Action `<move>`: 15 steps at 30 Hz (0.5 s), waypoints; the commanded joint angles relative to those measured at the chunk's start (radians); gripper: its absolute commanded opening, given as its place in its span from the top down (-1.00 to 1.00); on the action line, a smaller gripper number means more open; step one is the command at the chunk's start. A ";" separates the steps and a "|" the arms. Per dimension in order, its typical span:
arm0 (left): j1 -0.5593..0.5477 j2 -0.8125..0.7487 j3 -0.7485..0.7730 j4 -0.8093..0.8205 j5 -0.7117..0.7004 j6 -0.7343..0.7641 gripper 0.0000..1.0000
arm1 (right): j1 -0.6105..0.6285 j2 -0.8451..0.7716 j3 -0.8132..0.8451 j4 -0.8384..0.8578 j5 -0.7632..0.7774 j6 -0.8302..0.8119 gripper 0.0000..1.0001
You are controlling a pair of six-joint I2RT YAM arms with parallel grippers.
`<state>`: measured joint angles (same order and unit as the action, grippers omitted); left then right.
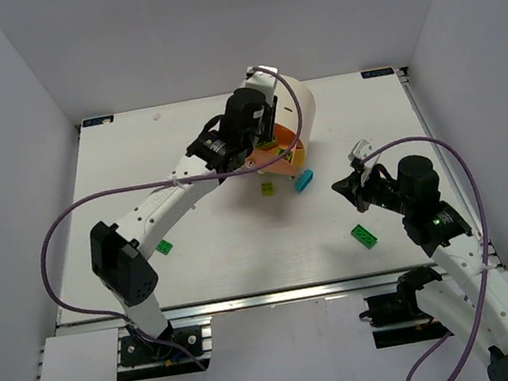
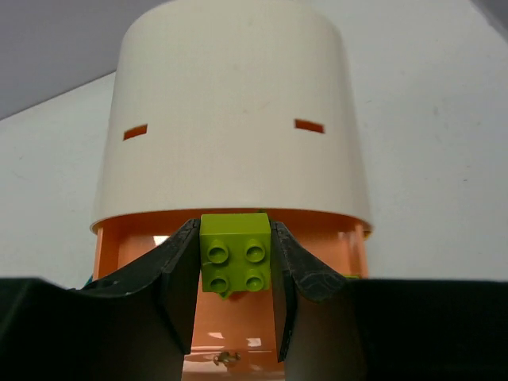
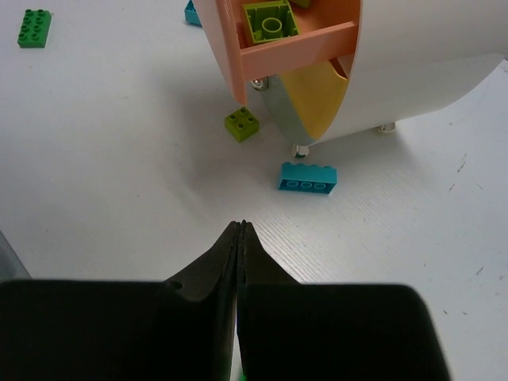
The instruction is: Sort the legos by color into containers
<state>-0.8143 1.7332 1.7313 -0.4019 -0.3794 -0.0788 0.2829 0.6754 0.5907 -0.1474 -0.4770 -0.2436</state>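
A lime lego point(image 2: 235, 252) is pinched between the fingers of my left gripper point(image 2: 236, 230), just above the orange drawer point(image 2: 238, 333) that stands pulled out of the cream drum point(image 2: 230, 111). In the right wrist view that drawer point(image 3: 298, 49) holds another lime brick point(image 3: 270, 21). On the table beside the drum lie a lime brick point(image 3: 242, 124) and a teal brick point(image 3: 307, 177). Farther off are a dark green brick point(image 1: 365, 236) and a green one point(image 1: 163, 247). My right gripper point(image 3: 240, 226) hovers short of the teal brick, shut on nothing.
The drum point(image 1: 292, 112) stands at the back centre of the white table point(image 1: 247, 269), on small metal feet. A yellow drawer front point(image 3: 321, 95) shows below the orange one. White walls close in the table on three sides.
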 commanded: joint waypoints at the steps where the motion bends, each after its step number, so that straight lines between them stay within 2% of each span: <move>1: 0.032 -0.014 0.060 -0.023 -0.007 -0.016 0.71 | -0.004 -0.016 0.000 0.046 0.000 -0.006 1.00; 3: 0.056 -0.001 0.066 -0.032 0.008 -0.035 0.48 | -0.002 -0.014 0.000 0.045 -0.006 -0.010 0.93; 4: 0.056 0.002 0.068 -0.035 0.023 -0.038 0.19 | -0.005 -0.014 0.000 0.045 -0.006 -0.008 0.85; 5: 0.056 0.002 0.068 -0.040 0.027 -0.042 0.07 | -0.005 -0.011 0.000 0.046 -0.009 -0.013 0.73; 6: 0.067 0.002 0.067 -0.041 0.031 -0.050 -0.04 | -0.005 -0.010 0.000 0.043 -0.014 -0.014 0.48; 8: 0.076 -0.006 0.065 -0.045 0.040 -0.058 -0.30 | -0.007 -0.005 0.000 0.040 -0.020 -0.022 0.21; 12: 0.086 -0.040 0.053 -0.040 0.063 -0.059 -0.41 | 0.001 0.007 0.000 0.025 -0.072 -0.051 -0.08; 15: 0.086 -0.079 0.045 -0.046 0.079 -0.059 -0.41 | -0.004 0.010 -0.002 0.014 -0.124 -0.081 -0.12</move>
<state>-0.7349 1.7576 1.7554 -0.4454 -0.3336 -0.1280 0.2817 0.6842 0.5907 -0.1490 -0.5301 -0.2829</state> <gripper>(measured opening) 0.706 0.556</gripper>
